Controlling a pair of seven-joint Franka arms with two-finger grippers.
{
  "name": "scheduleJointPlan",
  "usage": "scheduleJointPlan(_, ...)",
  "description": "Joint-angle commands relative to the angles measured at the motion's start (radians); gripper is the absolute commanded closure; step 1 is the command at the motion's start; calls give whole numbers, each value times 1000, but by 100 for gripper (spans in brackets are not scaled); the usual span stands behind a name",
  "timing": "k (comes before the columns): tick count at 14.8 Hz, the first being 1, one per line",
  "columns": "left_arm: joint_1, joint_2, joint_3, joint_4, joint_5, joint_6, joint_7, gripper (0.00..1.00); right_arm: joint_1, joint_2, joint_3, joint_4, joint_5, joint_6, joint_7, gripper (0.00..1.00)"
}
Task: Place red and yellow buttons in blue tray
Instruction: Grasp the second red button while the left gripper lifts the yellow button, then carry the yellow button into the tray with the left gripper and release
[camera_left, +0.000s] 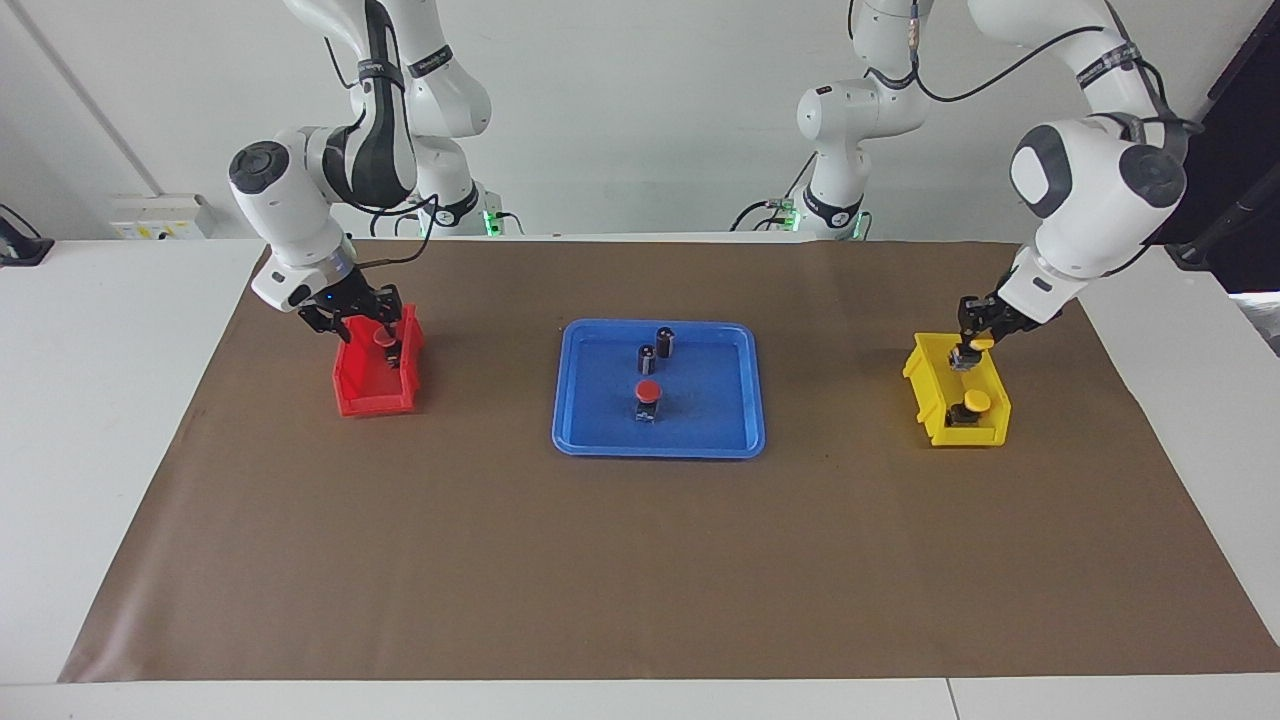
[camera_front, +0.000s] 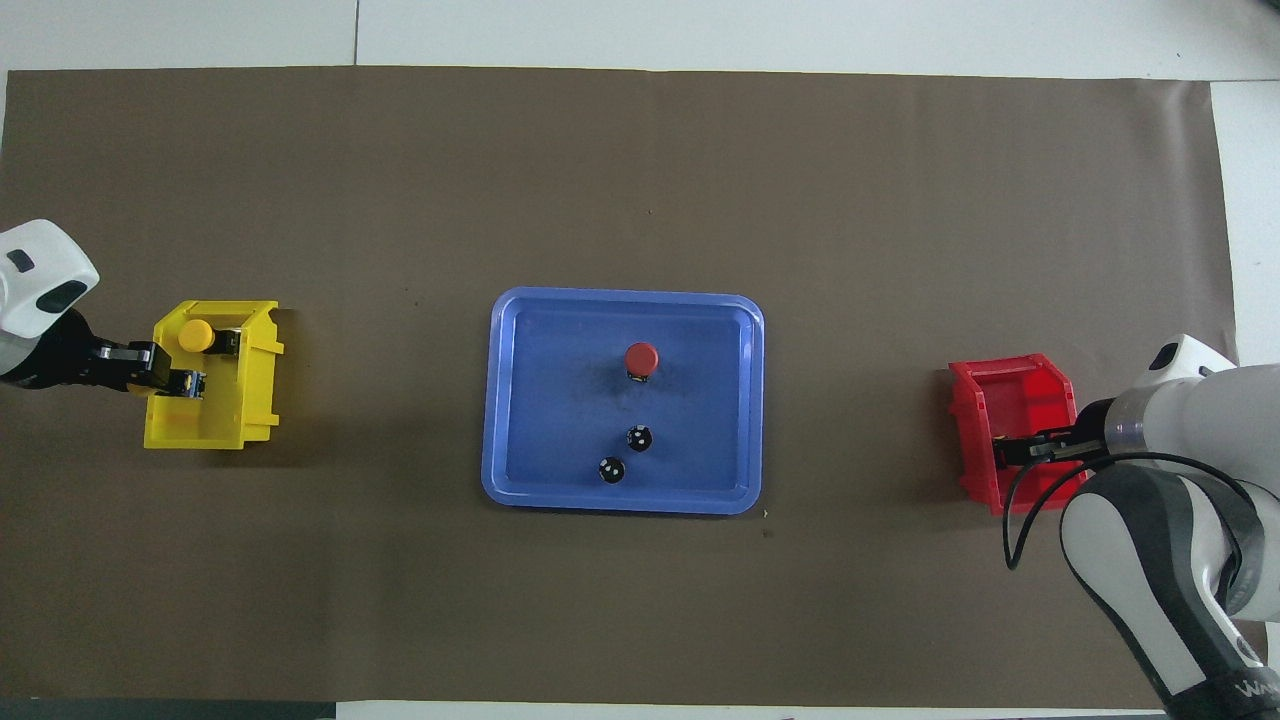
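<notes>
Red and yellow buttons, mushroom-capped on short black bodies, four in total, listed across the facing view.

Right claw (camera_left: 385, 335): arm bent at the elbow, wrist angled down into the small deep red plastic bin (camera_left: 365, 395) at the right arm's end of the table (camera_left: 400, 560). Its fingers are open over a red-capped button (camera_left: 384, 340) inside the bin.

Blue tray (camera_left: 580, 440), wide and shallow, rounded corners, low rim: sits mid-table on the brown paper cover. Contents: one red-capped button (camera_left: 648, 392) standing upright near the tray's middle; two dark capless cylinders (camera_left: 656, 347), close together and nearer to the robots than that button.

Left claw (camera_left: 970, 350): arm folded high, forearm sloping down to the small deep yellow plastic bin (camera_left: 935, 415) at the left arm's end of the table. Fingers clamp a yellow-capped button (camera_left: 982, 343) over the part of the bin nearer to the robots. A second yellow-capped button (camera_left: 975, 402) rests upright inside the same bin, farther from the robots than the held one.
</notes>
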Motion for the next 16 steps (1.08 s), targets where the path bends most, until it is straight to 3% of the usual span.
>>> scheduleJointPlan(1, -188, 33, 2, 55, -14, 17, -267, 99, 18, -7, 3, -20, 11, 21, 21, 30)
scheduleJointPlan(3, -300, 71, 4, 59, -49, 65, -422, 99, 15, -7, 3, -23, 11, 22, 14, 30)
scheduleJointPlan(7, -502, 188, 4, 59, -121, 282, -640, 99, 7, -7, 2, -23, 11, 22, 8, 31)
scheduleJointPlan(11, -576, 277, 4, 59, -123, 407, -707, 99, -7, -7, 0, -23, 11, 22, 9, 32)
scheduleJointPlan(16, -622, 354, 4, 68, -123, 461, -760, 99, -8, -13, 0, -46, 11, 22, 9, 34)
